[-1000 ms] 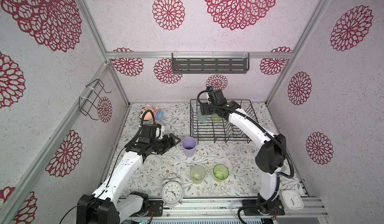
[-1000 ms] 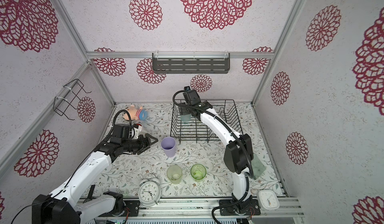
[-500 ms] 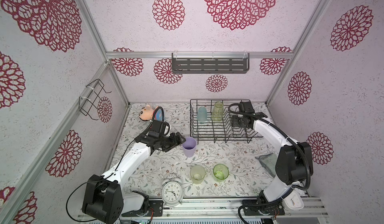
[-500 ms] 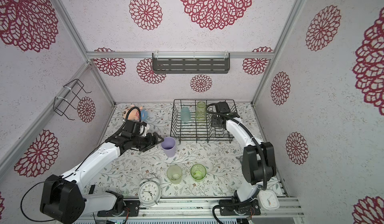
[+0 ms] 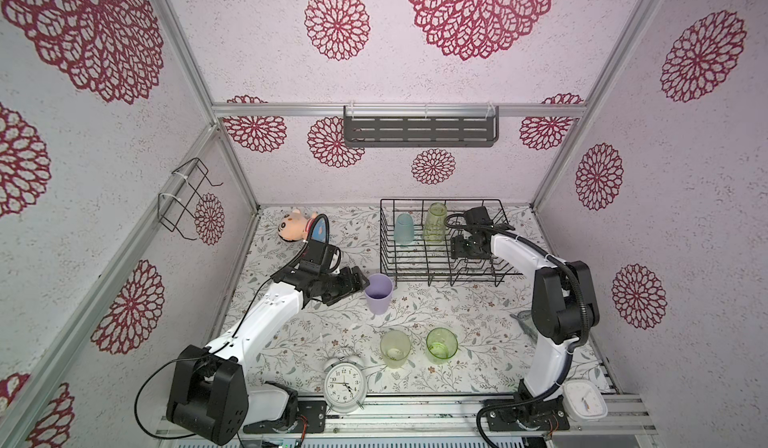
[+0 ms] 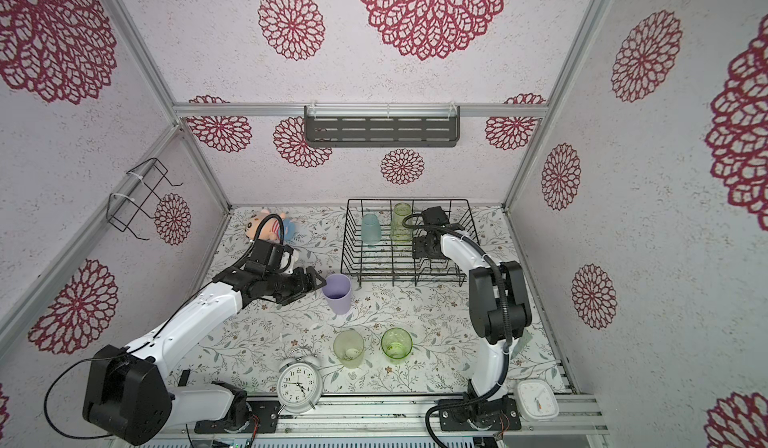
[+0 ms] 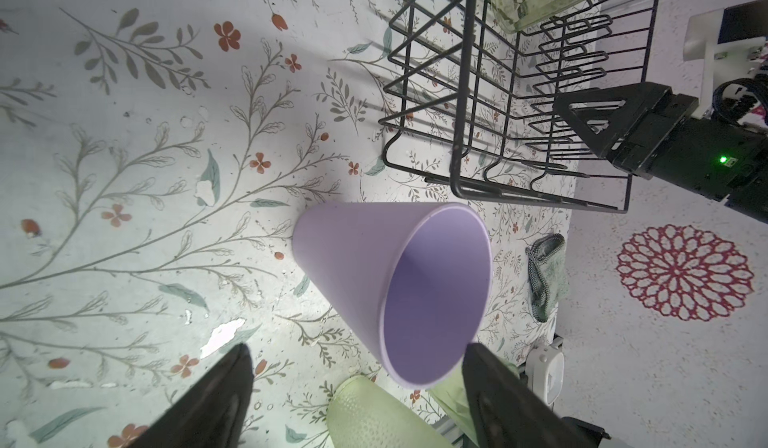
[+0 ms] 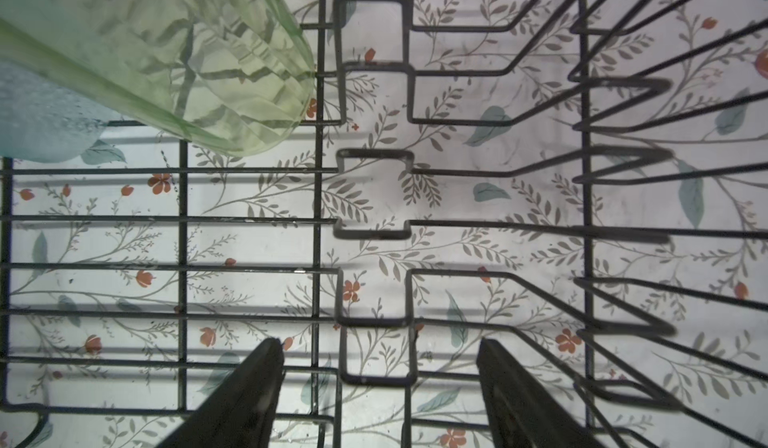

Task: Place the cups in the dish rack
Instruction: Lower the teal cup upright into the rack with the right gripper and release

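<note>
My left gripper [image 7: 357, 345] has its jaws wide apart and nothing between them yet. The lilac tumbler [image 7: 374, 267] stands upright on the table just ahead of the fingertips, beside the near corner of the dish rack [image 5: 382, 238]. I hold wide because the tumbler flares toward its mouth and I judge both fingers must pass around its wall. One finger is right by the rim; I cannot tell whether it touches.

My right gripper [image 8: 379, 342] hangs over the rack floor, jaws apart and empty. A green tumbler [image 8: 174, 59] and a light-blue cup [image 5: 404, 229] stand off to one side of it in the rack, apparently mouth down, probably so they drain. In a top view two more green tumblers [image 5: 395, 348] [image 5: 441, 344] stand on the table, well clear of both sets of jaws, not yet loaded.
</note>
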Robot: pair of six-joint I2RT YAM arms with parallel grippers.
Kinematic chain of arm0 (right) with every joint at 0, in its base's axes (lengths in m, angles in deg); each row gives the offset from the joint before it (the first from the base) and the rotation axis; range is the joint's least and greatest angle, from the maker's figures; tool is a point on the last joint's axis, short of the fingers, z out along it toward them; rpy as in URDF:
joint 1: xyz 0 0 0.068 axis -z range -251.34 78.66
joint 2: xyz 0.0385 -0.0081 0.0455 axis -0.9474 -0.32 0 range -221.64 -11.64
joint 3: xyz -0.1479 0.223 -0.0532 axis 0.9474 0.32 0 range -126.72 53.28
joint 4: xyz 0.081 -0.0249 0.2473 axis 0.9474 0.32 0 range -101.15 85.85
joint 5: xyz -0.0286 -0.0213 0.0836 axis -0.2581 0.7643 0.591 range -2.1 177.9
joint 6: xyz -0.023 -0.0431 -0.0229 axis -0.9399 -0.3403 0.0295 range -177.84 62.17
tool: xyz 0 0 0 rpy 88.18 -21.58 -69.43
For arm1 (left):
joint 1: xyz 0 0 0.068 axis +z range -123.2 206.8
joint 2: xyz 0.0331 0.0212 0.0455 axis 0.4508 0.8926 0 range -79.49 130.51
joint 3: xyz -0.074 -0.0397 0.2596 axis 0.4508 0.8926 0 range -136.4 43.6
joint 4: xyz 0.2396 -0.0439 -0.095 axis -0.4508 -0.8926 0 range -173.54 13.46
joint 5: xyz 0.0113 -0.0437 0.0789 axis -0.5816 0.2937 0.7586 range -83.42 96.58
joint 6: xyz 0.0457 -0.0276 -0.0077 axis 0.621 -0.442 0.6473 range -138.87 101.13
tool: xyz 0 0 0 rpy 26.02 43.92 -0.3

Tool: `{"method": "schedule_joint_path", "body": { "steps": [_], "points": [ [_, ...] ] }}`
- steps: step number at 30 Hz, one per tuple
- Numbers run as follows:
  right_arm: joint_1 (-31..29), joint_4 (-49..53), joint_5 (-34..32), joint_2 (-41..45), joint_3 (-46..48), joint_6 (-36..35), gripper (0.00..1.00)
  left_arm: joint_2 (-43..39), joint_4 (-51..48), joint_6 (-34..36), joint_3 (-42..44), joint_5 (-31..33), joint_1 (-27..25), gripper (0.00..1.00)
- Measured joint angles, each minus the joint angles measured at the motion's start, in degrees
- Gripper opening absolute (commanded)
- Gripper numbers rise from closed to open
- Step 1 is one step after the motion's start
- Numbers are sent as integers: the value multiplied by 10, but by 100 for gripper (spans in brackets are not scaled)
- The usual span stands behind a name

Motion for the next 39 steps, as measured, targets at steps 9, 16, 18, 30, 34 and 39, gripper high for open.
{"method": "schedule_joint_path", "body": {
  "steps": [9,16,18,30,34,39],
  "points": [
    [0,-7,-5,-21,-9,-12,73,57,5,9,-34,10,-10,82],
    [0,-14,0,-22,-9,-17,70,100,-4,17,-35,26,-25,69],
    [0,-17,4,-22,-9,-17,68,104,-10,21,-35,33,-28,60],
    [-3,-35,21,-35,-9,-17,63,106,-56,41,-44,82,-31,38],
    [-6,-37,21,-39,-9,-17,63,109,-68,45,-44,94,-31,31],
    [-10,-37,19,-41,-9,-20,61,109,-74,48,-44,98,-31,25]
  ]
}}
